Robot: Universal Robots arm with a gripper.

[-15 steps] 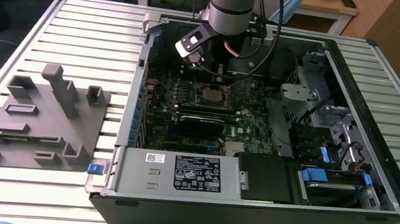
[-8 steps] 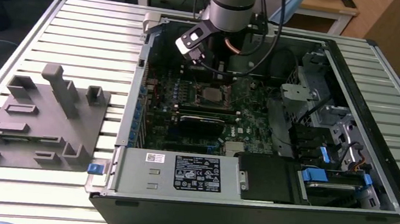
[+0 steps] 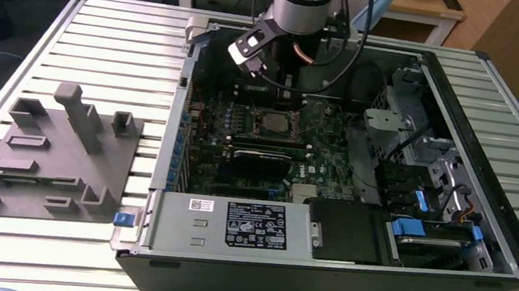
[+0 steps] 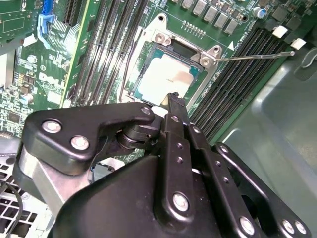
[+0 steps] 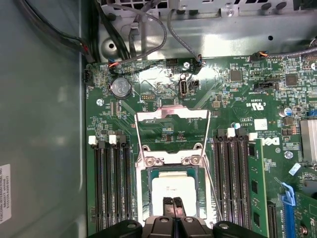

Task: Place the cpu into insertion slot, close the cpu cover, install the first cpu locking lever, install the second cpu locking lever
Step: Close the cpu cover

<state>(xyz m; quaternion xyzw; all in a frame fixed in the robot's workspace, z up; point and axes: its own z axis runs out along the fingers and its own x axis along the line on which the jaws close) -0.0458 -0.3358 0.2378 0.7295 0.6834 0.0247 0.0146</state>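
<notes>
The cpu (image 5: 173, 187) lies flat in the insertion slot (image 5: 147, 194) on the green board; its dull silver top also shows in the second wrist view (image 4: 166, 78). The cpu cover (image 5: 173, 117) stands open, swung back from its hinge screws, with its window over bare board. Two thin wire locking levers (image 4: 257, 56) (image 5: 140, 148) stick up free at the socket's sides. My gripper (image 5: 173, 201) hovers just over the near edge of the cpu, fingers pressed together with nothing between them. In the exterior view the gripper (image 3: 286, 95) hangs inside the case above the socket (image 3: 274, 123).
Long black memory slots (image 5: 111, 183) (image 5: 232, 173) flank the socket. Cables (image 5: 148, 29) hang by the case's back wall. A grey fixture block (image 3: 49, 154) sits on the slatted table at the exterior view's left. Drive bays and blue clips (image 3: 423, 229) fill the case's right side.
</notes>
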